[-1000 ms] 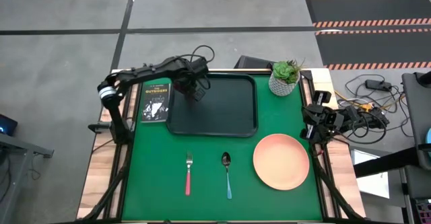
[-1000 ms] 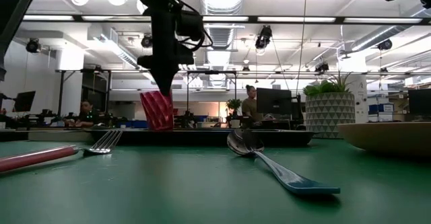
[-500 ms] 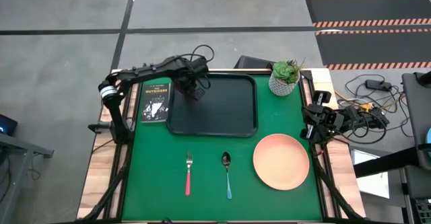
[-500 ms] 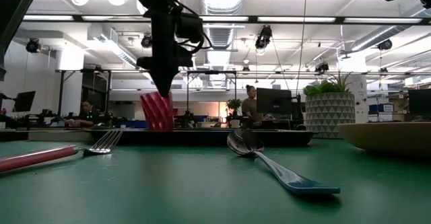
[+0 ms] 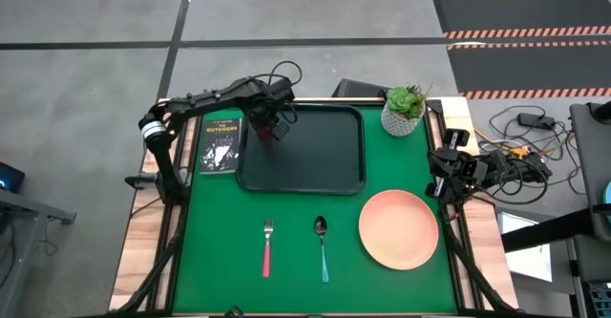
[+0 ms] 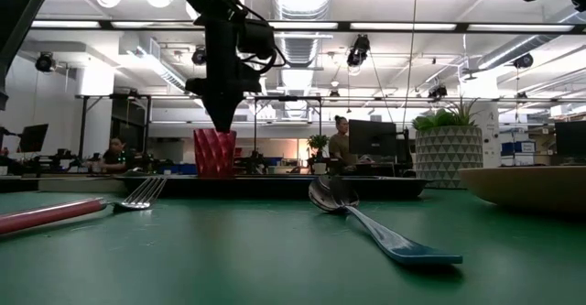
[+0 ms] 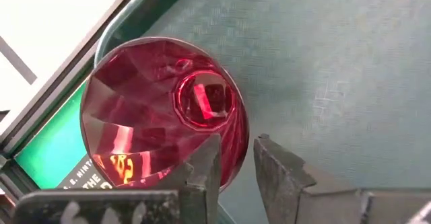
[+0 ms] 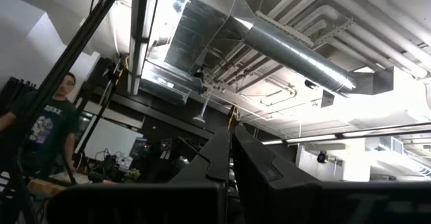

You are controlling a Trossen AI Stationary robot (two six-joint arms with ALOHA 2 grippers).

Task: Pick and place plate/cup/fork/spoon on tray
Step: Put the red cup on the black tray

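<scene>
standing upright on the finely textured dark tray (image 5: 325,165), faceted translucent red cup (image 6: 214,152), left end effector (image 7: 234,163) slightly parted, rim between

Left arm reaches from the tabletop's left edge toward its far side, wrist bent down. Left hand (image 7: 234,162) points downward, fingers (image 7: 205,167) a little apart, one inside and one outside a rim. Right arm folded at the right edge; right hand (image 8: 231,143) points upward, fingers together.
</scene>
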